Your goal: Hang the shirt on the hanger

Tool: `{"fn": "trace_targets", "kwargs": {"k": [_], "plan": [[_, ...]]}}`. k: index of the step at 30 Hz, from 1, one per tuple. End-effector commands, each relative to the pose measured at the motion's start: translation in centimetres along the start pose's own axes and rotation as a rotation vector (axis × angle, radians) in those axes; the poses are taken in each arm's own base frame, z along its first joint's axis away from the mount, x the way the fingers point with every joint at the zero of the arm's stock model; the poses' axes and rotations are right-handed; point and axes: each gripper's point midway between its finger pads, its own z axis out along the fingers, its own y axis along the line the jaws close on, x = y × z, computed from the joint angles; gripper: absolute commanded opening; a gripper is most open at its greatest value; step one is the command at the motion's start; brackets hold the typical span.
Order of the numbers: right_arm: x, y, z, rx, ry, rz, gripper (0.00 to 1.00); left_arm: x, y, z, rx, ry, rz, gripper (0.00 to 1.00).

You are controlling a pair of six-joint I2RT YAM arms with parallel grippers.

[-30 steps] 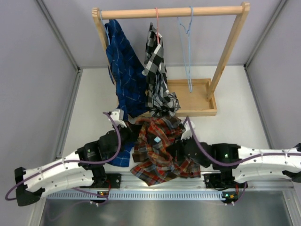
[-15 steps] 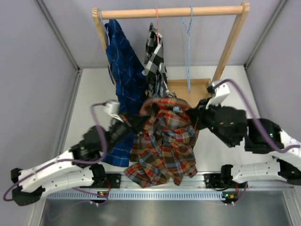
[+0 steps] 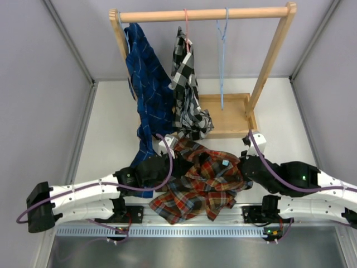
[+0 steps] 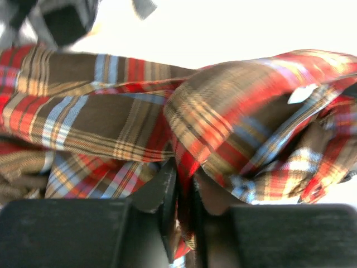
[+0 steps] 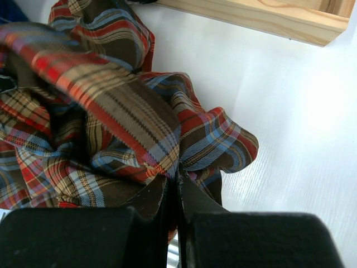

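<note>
Down from its lift toward the rack, the shirt (image 3: 201,181) now hangs bunched above the tabletop (image 3: 111,128) between the two lowered arms, well apart from the hanger (image 3: 222,61), which hangs from the wooden rail (image 3: 203,14). The left claw (image 4: 181,181) grips a fold of the plaid cloth between narrowly parted fingers — the right claw (image 5: 177,181) is clenched on the shirt's edge.
</note>
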Motion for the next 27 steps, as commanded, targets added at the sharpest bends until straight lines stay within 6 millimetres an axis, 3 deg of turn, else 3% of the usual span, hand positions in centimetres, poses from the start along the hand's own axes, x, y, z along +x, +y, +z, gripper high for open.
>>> {"fn": "trace_targets", "kwargs": {"k": [1, 2, 4, 5, 12, 14, 16, 22, 24, 25, 27], "plan": [[0.3, -0.4, 0.4, 0.039, 0.012, 0.003, 0.00, -2.9, -2.1, 0.2, 0.046, -0.053, 0.095, 0.30], [0.1, -0.5, 0.4, 0.044, 0.005, 0.005, 0.00, -3.6, -2.9, 0.2, 0.066, -0.061, 0.114, 0.36], [-0.4, -0.4, 0.2, 0.039, -0.008, 0.016, 0.00, -2.9, -2.9, 0.9, 0.062, -0.012, 0.188, 0.46], [-0.5, -0.4, 0.1, 0.038, -0.011, 0.017, 0.00, -3.4, -3.3, 1.2, 0.060, -0.013, 0.202, 0.47], [-1.1, -0.4, -0.7, -0.005, -0.032, 0.047, 0.00, -2.1, -2.2, 2.8, 0.018, 0.043, 0.286, 0.53], [-1.0, -0.4, -0.8, -0.015, -0.032, 0.047, 0.00, -1.6, -1.7, 3.0, 0.006, 0.061, 0.292, 0.52], [-0.9, -0.4, -0.9, -0.020, -0.030, 0.049, 0.01, -1.1, -1.6, 3.0, 0.010, 0.072, 0.298, 0.43], [-1.3, 0.2, -0.9, -0.049, -0.043, 0.049, 0.03, -0.5, -0.6, 3.0, -0.006, 0.086, 0.309, 0.49], [-1.7, 0.7, -1.0, -0.076, -0.054, 0.060, 0.03, -0.4, -0.6, 3.1, -0.001, 0.087, 0.306, 0.40], [-1.7, 0.9, -1.0, -0.087, -0.055, 0.047, 0.03, -0.3, -0.7, 3.1, 0.009, 0.090, 0.304, 0.28], [-2.1, 1.6, -1.0, -0.112, -0.061, 0.048, 0.04, -0.1, -1.0, 3.2, 0.037, 0.095, 0.300, 0.25]]}}
